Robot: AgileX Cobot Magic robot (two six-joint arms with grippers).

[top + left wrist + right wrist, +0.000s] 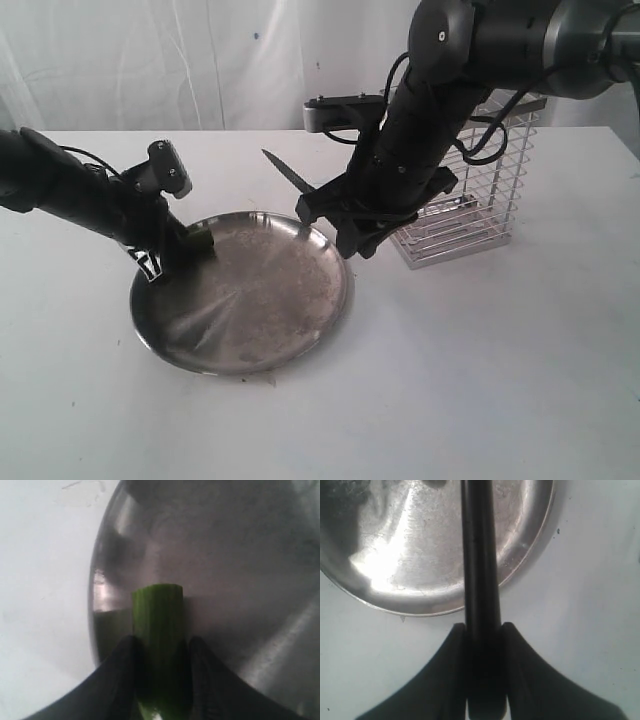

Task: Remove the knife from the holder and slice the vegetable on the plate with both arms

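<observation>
Clamping the knife [480, 555] handle tight, the right gripper [482, 635] hangs over the two o'clock rim of the plate [260, 330]. At ten o'clock the left gripper [161, 652] straddles the vegetable [157, 610], squeezing it. The holder [490, 200] stands off at three o'clock.

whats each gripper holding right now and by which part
Right gripper clamps the knife by its handle. Left gripper appears to pinch the vegetable across its body, one end sticking out past the fingers.
</observation>
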